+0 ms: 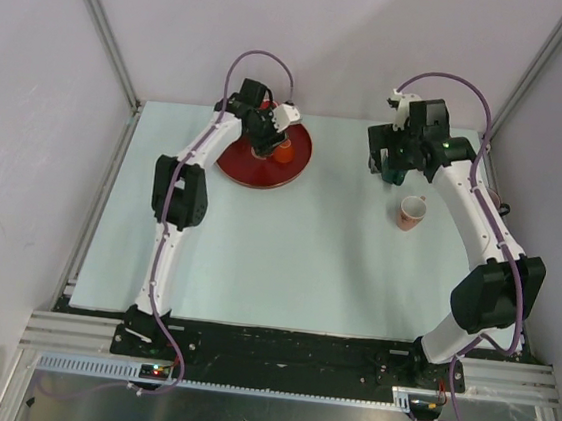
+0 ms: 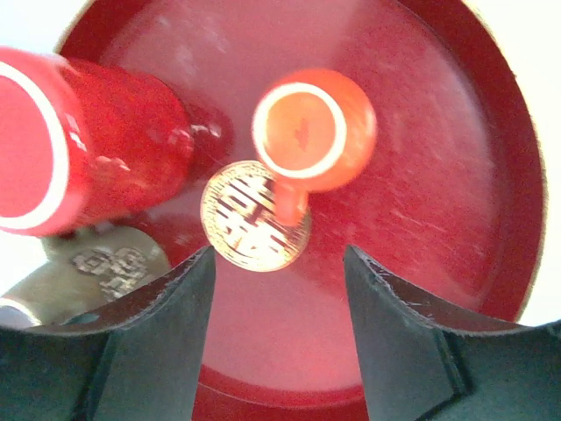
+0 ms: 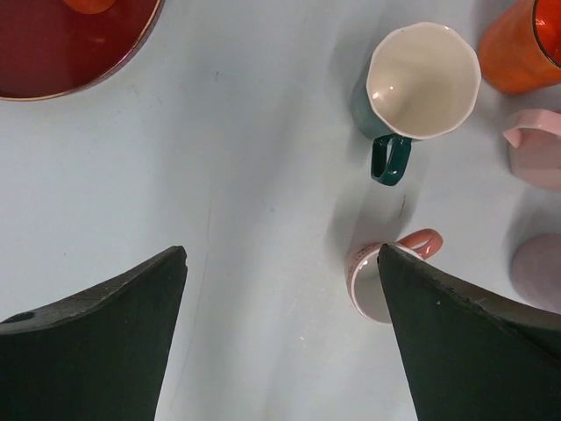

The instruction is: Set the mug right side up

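A small orange mug [image 2: 314, 130] stands on the red plate [image 2: 456, 175], its flat white-ringed face up and its handle toward my fingers; it looks upside down. It also shows in the top view [image 1: 283, 153]. My left gripper [image 2: 279, 254] is open and empty, hovering over the plate [image 1: 296, 162] just short of the mug, and it shows in the top view [image 1: 267, 141]. My right gripper [image 3: 282, 254] is open and empty above bare table, at the back right in the top view [image 1: 390, 174].
A red cylinder [image 2: 79, 140] stands at the plate's back, with a gold coin-like disc [image 2: 254, 217] beside the mug. A green mug [image 3: 419, 83], a pink-handled mug [image 3: 372, 285] [image 1: 411, 214], an orange cup [image 3: 526, 48] and pink items [image 3: 536, 153] sit near my right gripper.
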Controlling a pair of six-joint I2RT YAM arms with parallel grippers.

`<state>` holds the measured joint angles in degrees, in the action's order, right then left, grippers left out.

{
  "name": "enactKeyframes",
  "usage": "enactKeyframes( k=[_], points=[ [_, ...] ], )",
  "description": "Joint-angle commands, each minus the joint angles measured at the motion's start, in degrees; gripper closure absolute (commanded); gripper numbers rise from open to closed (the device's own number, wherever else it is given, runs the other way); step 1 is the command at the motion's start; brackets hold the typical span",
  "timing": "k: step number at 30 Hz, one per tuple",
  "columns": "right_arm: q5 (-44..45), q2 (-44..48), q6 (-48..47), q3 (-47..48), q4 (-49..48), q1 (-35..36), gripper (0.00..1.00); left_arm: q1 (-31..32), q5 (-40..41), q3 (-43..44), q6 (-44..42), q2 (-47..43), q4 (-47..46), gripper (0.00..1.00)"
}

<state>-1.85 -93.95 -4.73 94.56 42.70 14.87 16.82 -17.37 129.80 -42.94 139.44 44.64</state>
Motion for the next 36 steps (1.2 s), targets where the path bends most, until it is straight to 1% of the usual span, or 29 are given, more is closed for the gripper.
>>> enactKeyframes(
  k=[1,5,8,11,13,16,19,20,23,26,29,31,34,36],
  points=[
    [0.6,2.0,-0.9,1.4,0.5,-0.1,0.04,0.6,2.4,8.2,-5.9,5.1,-0.9,0.35],
    [1.3,2.3,-1.7,1.5,1.5,-0.1,0.04,1.5,3.0,9.3,-12.6,6.7,-0.9,0.38],
    [1.7,2.4,-2.0,1.7,2.2,-0.1,0.04,2.2,5.0,6.8,-18.4,6.9,-0.9,0.4],
    [2.6,2.3,-2.4,1.7,2.5,-0.2,0.04,2.7,4.9,2.6,-24.0,5.2,-0.9,0.39],
    [3.4,2.0,-2.5,1.8,2.7,-0.3,0.04,2.9,4.3,1.9,-25.3,4.9,-0.9,0.41],
    [3.6,1.3,-2.5,2.5,2.9,-0.3,0.04,3.4,4.4,3.2,-25.7,5.6,-0.8,0.47],
    [3.7,0.4,-2.9,4.0,3.6,-0.4,0.05,3.8,4.3,2.6,-26.5,5.5,-0.8,0.51],
    [3.8,0.1,-3.0,4.4,3.9,-0.4,0.05,3.9,4.1,2.3,-26.8,5.3,-0.8,0.54],
    [4.0,-0.7,-3.2,5.5,4.5,-0.6,0.04,4.1,3.9,1.8,-27.4,5.0,-0.8,0.68],
    [4.0,-1.1,-3.3,6.2,4.8,-0.8,0.05,4.4,3.8,0.9,-27.5,4.5,-0.8,0.77],
    [4.0,-1.5,-3.3,6.6,5.0,-0.9,0.04,4.8,3.7,-0.1,-27.6,3.9,-0.8,0.94],
    [4.0,-1.6,-3.3,6.8,5.2,-0.9,0.04,4.9,3.4,-0.2,-26.8,3.6,-0.9,0.98],
    [3.8,-1.5,-3.1,6.7,5.4,-0.9,0.05,4.9,3.1,-0.2,-25.2,3.0,-0.8,1.0],
    [3.5,-1.3,-2.8,6.5,5.5,-0.9,0.05,4.7,2.9,1.4,-22.0,2.9,-0.8,1.0]
  ],
)
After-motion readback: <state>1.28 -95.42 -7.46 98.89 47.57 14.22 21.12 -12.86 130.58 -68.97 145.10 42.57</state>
